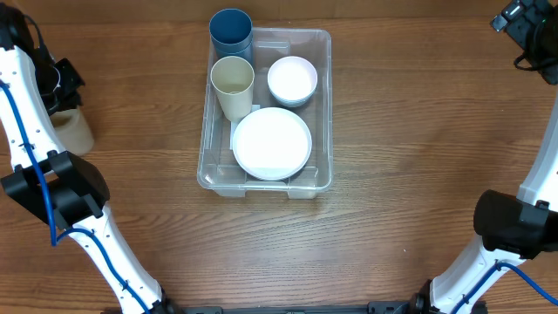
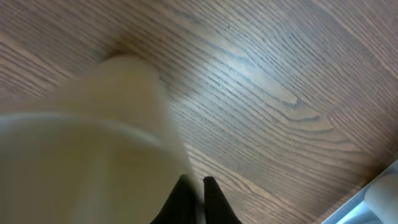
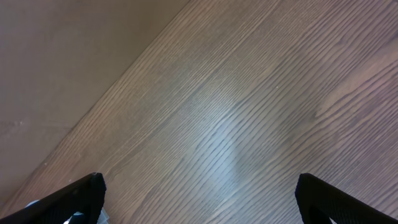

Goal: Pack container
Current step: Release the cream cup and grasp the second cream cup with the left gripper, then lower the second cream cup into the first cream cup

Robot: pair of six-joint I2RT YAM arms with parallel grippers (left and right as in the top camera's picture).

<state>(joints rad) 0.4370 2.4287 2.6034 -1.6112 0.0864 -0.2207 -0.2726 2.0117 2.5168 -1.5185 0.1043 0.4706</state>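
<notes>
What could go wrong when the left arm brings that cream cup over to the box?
The container is crowded: the plate, bowl, blue cup and packed cream cup leave little free floor, so the loose cup may bump something. The left gripper seems to pinch only that cup's thin wall, so it might tilt or slip when lifted.

Container [image 1: 325, 113] mid-table [image 1: 418, 131]. Inside: plate [image 1: 271, 143] in front, bowl [image 1: 292, 80] behind right, cup [image 1: 233, 85] behind left, second cup [image 1: 231, 35] in back-left corner. Well left, on table: third cup [image 1: 74, 131].
</notes>
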